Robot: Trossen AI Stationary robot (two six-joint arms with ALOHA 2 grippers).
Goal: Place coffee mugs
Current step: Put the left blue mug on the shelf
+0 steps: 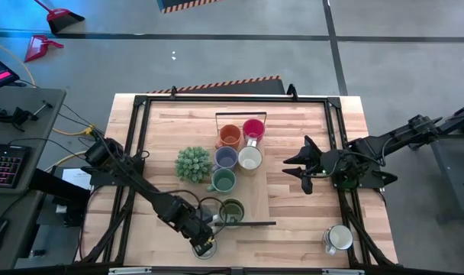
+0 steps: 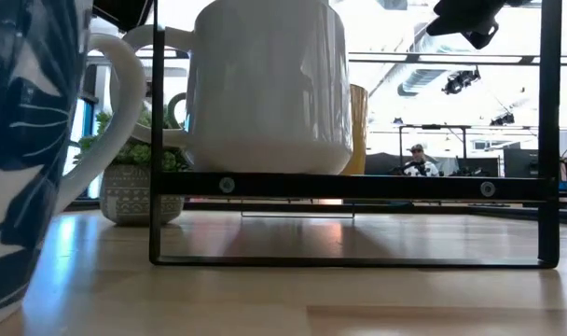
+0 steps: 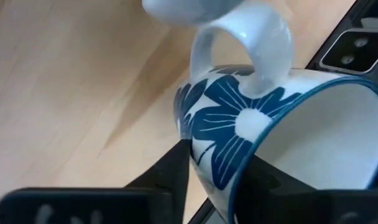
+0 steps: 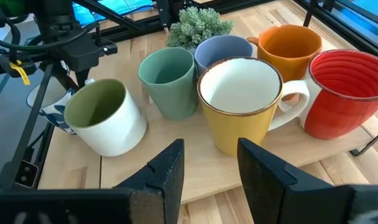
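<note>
One blue-flowered mug (image 3: 263,118) sits between your left claw (image 1: 204,246) fingers, gripped at the rim near the bench's edge; lift it level. Right claw (image 1: 299,166) waits open.

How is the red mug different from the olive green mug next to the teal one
The red mug has a ridged red inside and stands upright. The olive green mug is smooth and pale outside, olive only inside, and also stands upright. The red mug sits at the far end of the cluster in the high view, beside the orange mug; the olive green mug sits nearest the left gripper. Both are empty.
</note>
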